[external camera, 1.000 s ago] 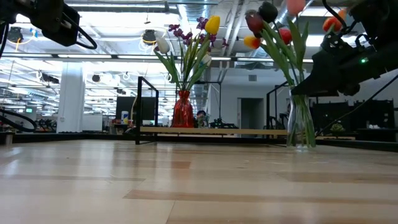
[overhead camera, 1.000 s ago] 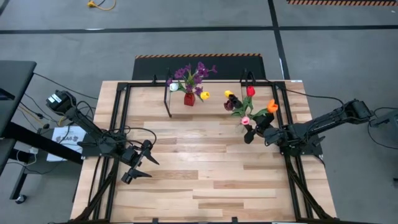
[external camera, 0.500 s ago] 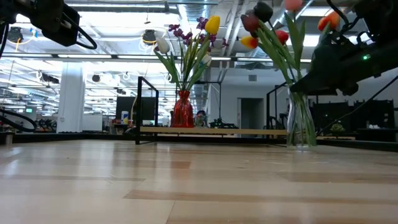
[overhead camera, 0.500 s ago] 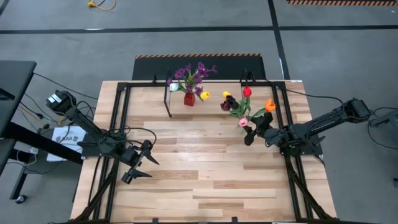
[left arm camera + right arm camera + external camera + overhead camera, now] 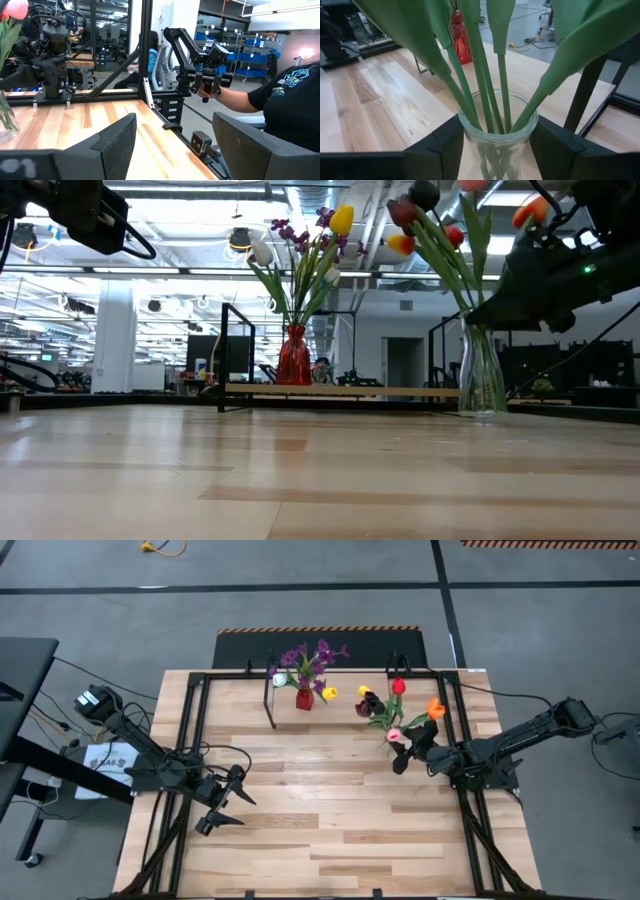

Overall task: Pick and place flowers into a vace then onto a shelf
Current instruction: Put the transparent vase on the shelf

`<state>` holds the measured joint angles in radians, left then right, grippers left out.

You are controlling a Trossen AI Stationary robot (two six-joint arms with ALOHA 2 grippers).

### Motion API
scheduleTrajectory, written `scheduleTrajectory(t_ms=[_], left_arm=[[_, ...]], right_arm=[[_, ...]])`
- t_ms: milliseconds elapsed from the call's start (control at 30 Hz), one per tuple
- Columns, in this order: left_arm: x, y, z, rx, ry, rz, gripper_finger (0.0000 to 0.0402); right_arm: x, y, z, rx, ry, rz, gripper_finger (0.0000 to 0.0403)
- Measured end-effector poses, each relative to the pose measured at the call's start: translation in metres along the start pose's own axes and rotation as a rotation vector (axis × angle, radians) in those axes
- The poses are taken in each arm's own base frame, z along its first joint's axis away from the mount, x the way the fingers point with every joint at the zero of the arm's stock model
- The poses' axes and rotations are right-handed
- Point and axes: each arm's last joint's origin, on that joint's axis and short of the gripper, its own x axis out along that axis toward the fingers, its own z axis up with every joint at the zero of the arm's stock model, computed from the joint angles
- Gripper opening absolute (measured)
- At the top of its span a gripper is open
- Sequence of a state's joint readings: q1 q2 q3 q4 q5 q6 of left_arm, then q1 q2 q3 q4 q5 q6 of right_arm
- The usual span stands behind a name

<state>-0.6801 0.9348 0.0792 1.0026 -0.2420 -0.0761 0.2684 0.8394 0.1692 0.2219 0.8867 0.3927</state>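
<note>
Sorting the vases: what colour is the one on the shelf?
Red vase; clearest in the low view.

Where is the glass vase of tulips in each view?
High: right of centre, at the right gripper; the glass vase is hidden under blooms.
Low: glass vase at right.
Left wrist: base at far left edge.
Right wrist: centre, between the fingers.
Shared landmark: red vase.

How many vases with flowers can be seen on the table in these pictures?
2. The small red vase with purple blossoms stands on the light wooden shelf at the far edge. The clear glass vase of tulips is between the right gripper's fingers.
</note>
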Motion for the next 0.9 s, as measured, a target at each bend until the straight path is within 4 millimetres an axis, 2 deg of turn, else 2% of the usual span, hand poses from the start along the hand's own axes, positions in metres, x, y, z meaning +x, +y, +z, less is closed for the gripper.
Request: scheduleTrajectory(t_ms=[200,433,667,900], left_arm=[[0.0,0.0,0.0,-0.008,0.0,0.0,0.0253],[0.0,0.0,0.0,-0.009,0.001,0.0,0.0253],[0.0,0.0,0.0,-0.009,0.001,0.0,0.0253],[0.0,0.0,0.0,-0.014,0.001,0.001,0.0253]], right_arm=[[0.0,0.001,0.003,0.032,-0.024,0.009,0.0202],[0.0,0.003,0.007,0.049,-0.031,0.031,0.0181],[-0.001,0.009,0.023,0.072,-0.058,0.051,0.0203],[-0.002,0.017,0.044,0.053,-0.085,0.097,0.0181]])
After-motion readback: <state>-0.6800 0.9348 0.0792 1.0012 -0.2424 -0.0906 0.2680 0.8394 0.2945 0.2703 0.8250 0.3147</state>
